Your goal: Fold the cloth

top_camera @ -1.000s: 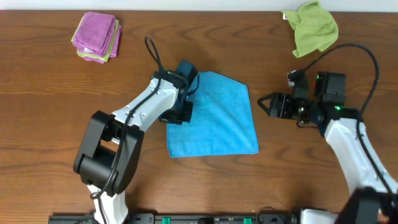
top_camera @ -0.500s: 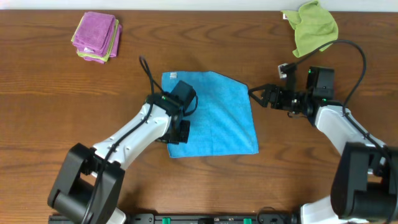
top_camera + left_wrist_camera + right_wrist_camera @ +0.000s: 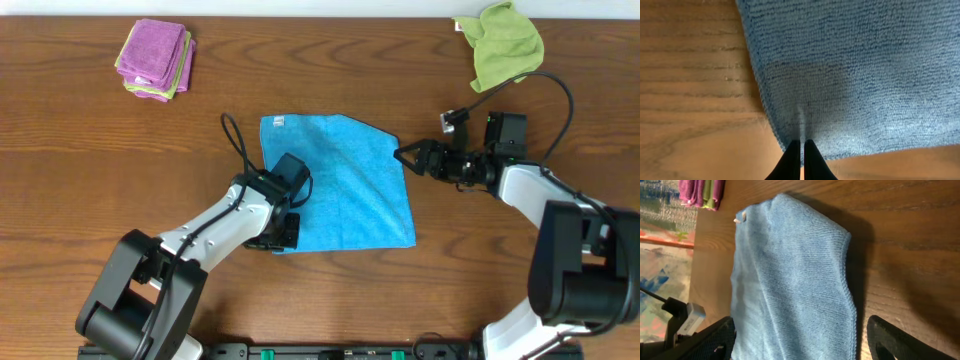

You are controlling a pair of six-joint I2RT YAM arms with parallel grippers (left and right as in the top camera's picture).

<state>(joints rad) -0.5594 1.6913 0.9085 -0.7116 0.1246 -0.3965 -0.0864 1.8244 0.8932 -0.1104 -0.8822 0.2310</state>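
The blue cloth (image 3: 345,185) lies spread flat in the middle of the wooden table, with a white tag at its back left corner. My left gripper (image 3: 277,240) is at the cloth's front left corner. In the left wrist view its fingers (image 3: 800,146) are shut, tips touching the cloth's (image 3: 855,75) near edge. My right gripper (image 3: 403,158) is at the cloth's back right edge. In the right wrist view its fingers (image 3: 800,345) are open wide, with the cloth's (image 3: 790,280) edge between them.
A folded pink and green stack of cloths (image 3: 155,60) lies at the back left and also shows in the right wrist view (image 3: 700,192). A crumpled green cloth (image 3: 508,45) lies at the back right.
My left gripper has moved from the middle of the cloth's left edge down to the front corner. The back left corner now lies flat. My right gripper has moved left to the cloth's edge.
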